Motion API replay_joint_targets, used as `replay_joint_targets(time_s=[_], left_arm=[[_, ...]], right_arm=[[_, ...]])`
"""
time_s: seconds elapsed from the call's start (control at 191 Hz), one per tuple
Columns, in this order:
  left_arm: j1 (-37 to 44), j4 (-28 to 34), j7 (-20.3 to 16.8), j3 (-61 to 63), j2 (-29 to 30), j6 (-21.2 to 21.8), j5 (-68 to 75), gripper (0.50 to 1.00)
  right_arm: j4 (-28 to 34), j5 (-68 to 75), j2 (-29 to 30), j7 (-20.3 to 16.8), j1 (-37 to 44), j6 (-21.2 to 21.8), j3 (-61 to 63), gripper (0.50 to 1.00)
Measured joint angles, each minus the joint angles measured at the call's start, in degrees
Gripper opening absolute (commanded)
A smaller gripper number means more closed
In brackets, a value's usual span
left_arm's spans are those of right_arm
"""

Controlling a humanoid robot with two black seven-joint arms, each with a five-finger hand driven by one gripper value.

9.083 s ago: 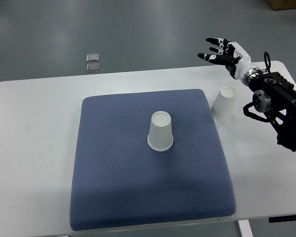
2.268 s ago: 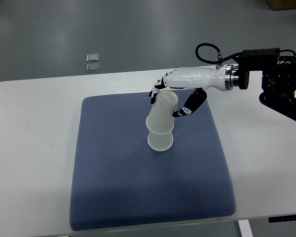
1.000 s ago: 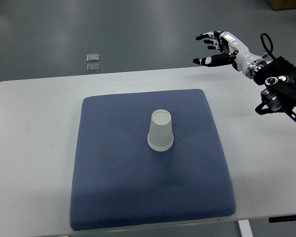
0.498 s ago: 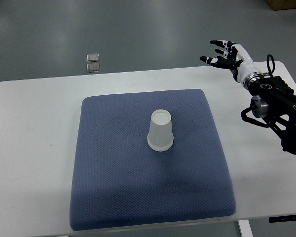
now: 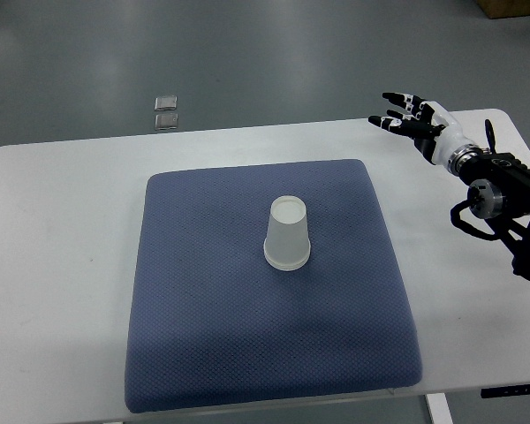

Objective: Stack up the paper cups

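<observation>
The stack of paper cups [image 5: 287,234] stands upside down near the middle of the blue mat [image 5: 203,344], which lies on the white counter [image 5: 62,265]. The right hand [image 5: 412,124] hovers above the far right corner of the counter, well apart from the cups. Its fingers are spread wide and it holds nothing. On the grey floor behind the counter lie two small square plates [image 5: 166,112].
</observation>
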Motion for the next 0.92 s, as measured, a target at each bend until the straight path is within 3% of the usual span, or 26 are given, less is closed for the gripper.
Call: replay_joint_targets(time_s=[0.173,0.519,0.922], left_arm=[[0.0,0.0,0.0,0.0,0.0,0.0,0.0,1.000],[0.0,0.0,0.0,0.0,0.0,0.0,0.0,1.000],[0.0,0.0,0.0,0.0,0.0,0.0,0.0,1.000]], right_arm=[[-1.6,0.5,-0.2,0.0,0.3,1.4,0.3,0.938],[-2.5,0.5,0.1,0.3,0.5,-2.3,1.3,0.938],[-1.7,0.5,1.7,0.6,0.0,-2.2,1.5,0.938]])
